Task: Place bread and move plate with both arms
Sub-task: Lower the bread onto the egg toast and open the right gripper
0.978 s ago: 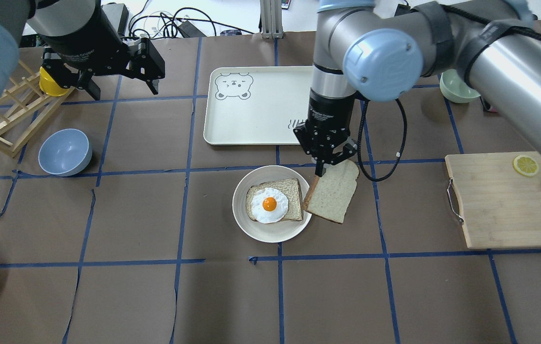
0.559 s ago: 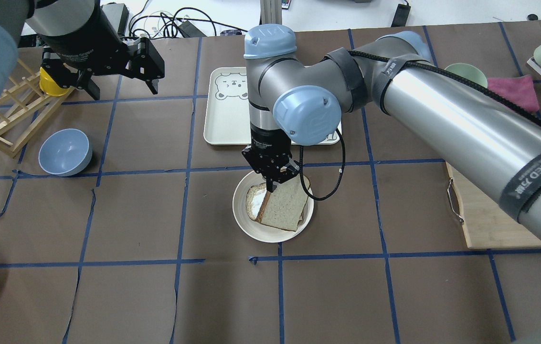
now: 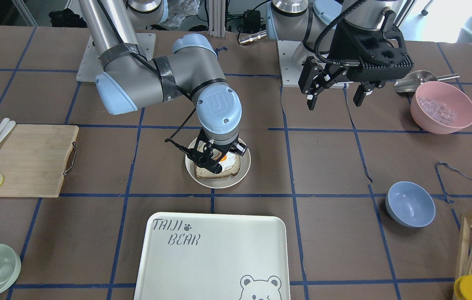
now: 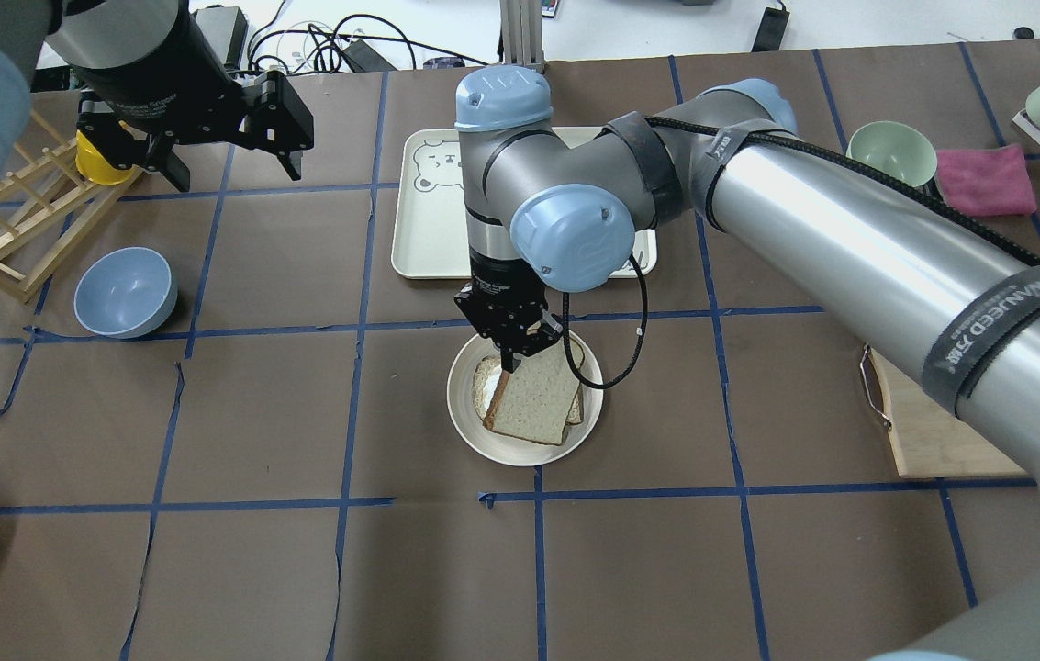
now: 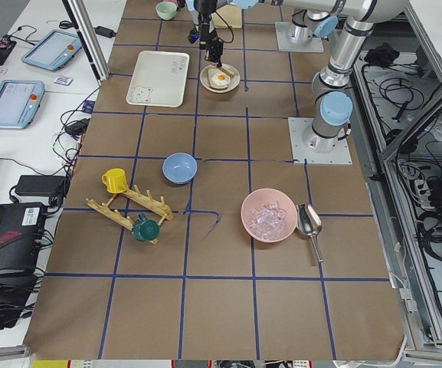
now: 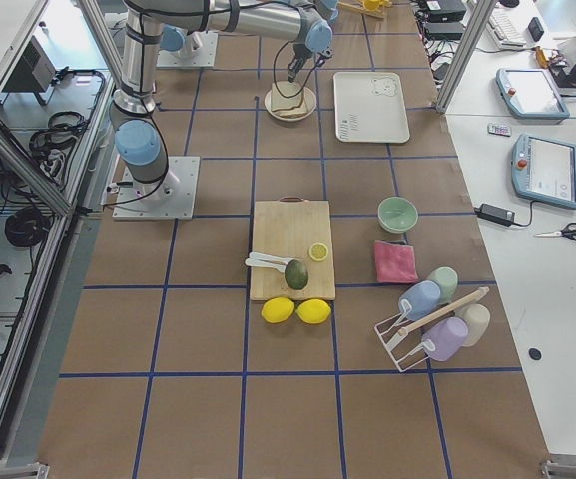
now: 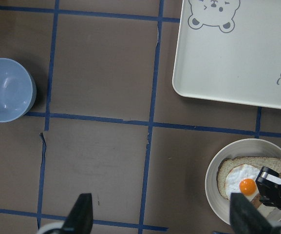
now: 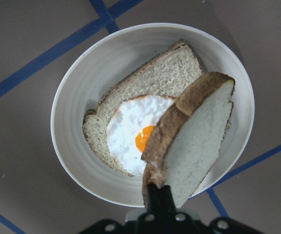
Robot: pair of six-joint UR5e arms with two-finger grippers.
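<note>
Now the right tool (image 4: 508, 361), clamped on the bread (image 4: 533, 404) by one edge, has carried it from beside the plate (image 4: 463, 424) to above the egg slice (image 8: 164, 78) at frame centre. It is tilted and not yet released, so lowering remains. The left tool (image 4: 235, 173) hangs wide open, empty, upper left.

Silver-grey arms (image 4: 850, 239), light-blue joint caps (image 4: 565, 234), black cable (image 4: 644, 317), black straps (image 4: 1006, 335) with white lettering.

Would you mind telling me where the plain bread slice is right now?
The bread is mid-table in the overhead view, held tilted in the right gripper above the egg-topped slice on the plate.
</note>
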